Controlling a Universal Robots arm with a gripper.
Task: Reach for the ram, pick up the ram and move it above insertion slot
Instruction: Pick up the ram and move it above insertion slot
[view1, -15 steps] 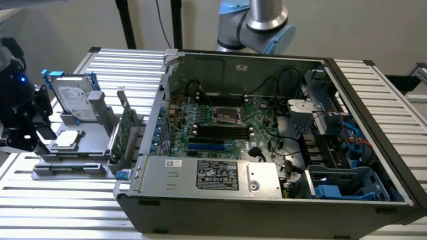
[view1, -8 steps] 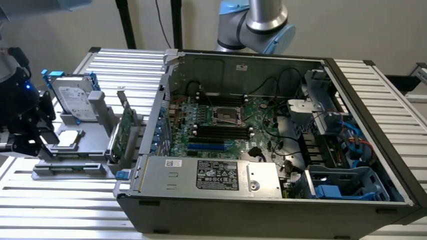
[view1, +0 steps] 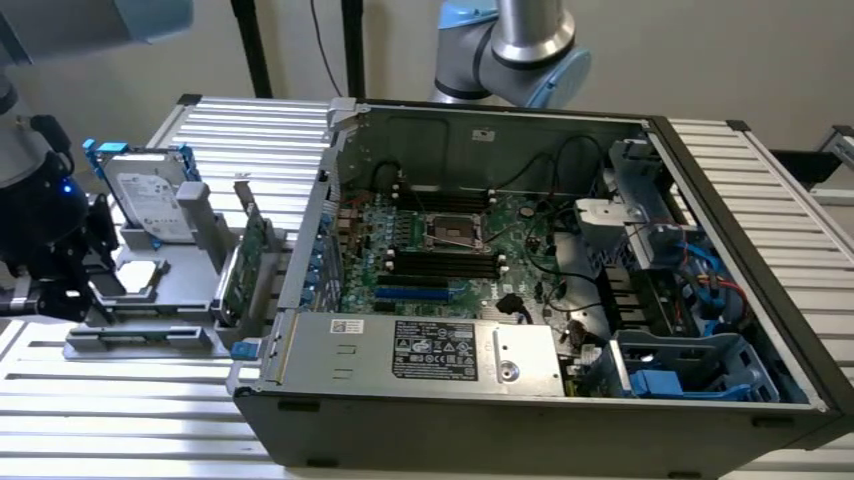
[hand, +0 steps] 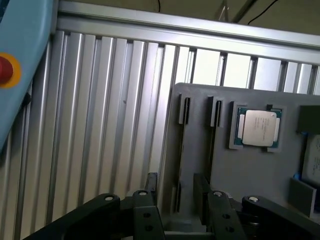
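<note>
Robot gripper (hand: 176, 184) low over the gray holder (hand: 250, 170).
Fingers (hand: 151, 189) apart astride one holder slot (hand: 182, 150); processor chip (hand: 258, 128) seated nearby in the holder.

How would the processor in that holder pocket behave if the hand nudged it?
The processor looks flat and stiff, with a metal lid, so probably dense for its size. The raised pocket rim of the gray holder should stop it sliding. It is unlikely to roll or tip.

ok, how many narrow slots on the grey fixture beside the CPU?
2. One slot runs to the gripper; the other slot lies between it and the CPU. More may be hidden.
</note>
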